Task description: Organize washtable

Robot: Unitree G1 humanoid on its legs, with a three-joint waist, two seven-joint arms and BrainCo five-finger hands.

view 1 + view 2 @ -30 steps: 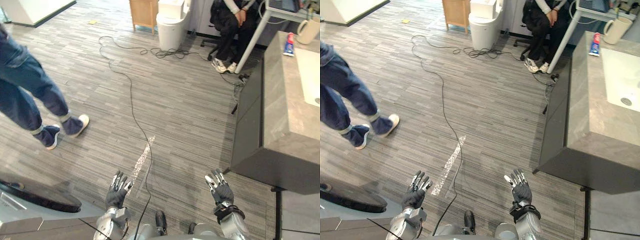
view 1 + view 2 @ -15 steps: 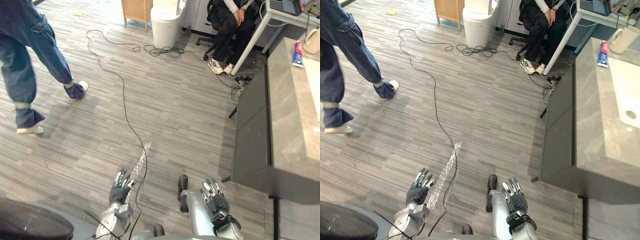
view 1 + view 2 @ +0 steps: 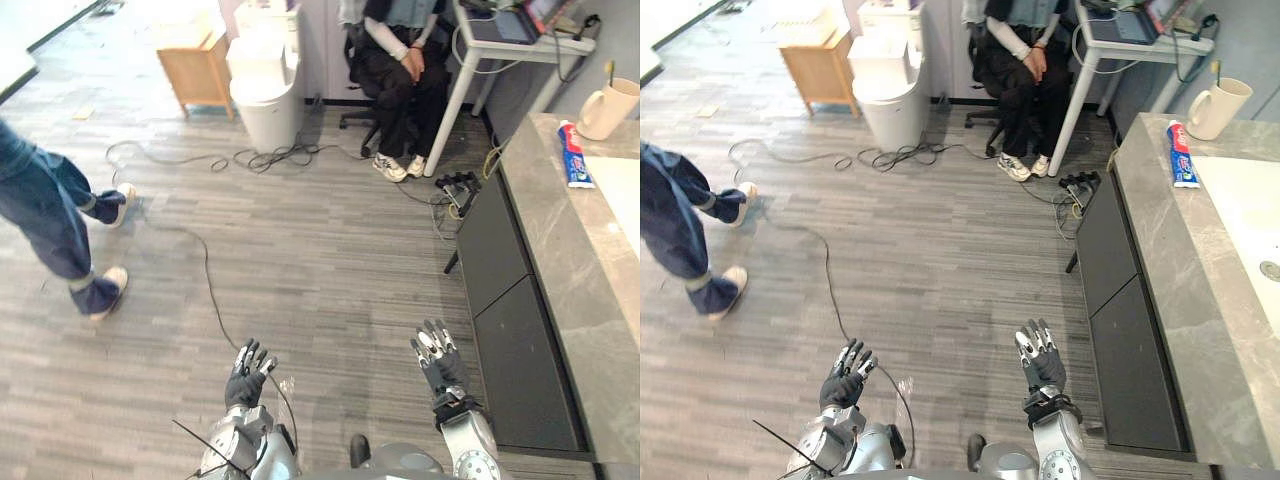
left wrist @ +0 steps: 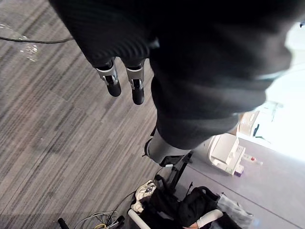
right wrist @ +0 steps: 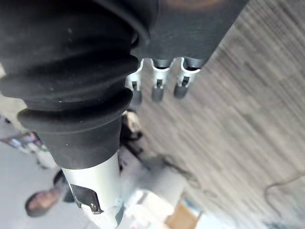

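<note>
The grey stone washtable (image 3: 575,260) runs along the right, with dark cabinet fronts (image 3: 510,320) below its top. On its far end lie a red, white and blue toothpaste tube (image 3: 573,156) and a cream mug (image 3: 607,108); a white basin (image 3: 1250,235) is set into the top. My left hand (image 3: 245,376) and right hand (image 3: 436,360) hang low over the floor, both open with straight fingers and empty. The right hand is a short way left of the cabinet.
A person in dark clothes sits on a chair (image 3: 395,70) at a white desk (image 3: 500,40) at the back. Another person in jeans (image 3: 45,215) walks at the left. A white toilet (image 3: 265,95), a wooden stool (image 3: 195,65) and floor cables (image 3: 260,158) lie ahead.
The camera has swung up and right, bringing the washtable top and seated person further into view. The person in jeans has stepped towards the floor cable. Both hands remain open and low.
</note>
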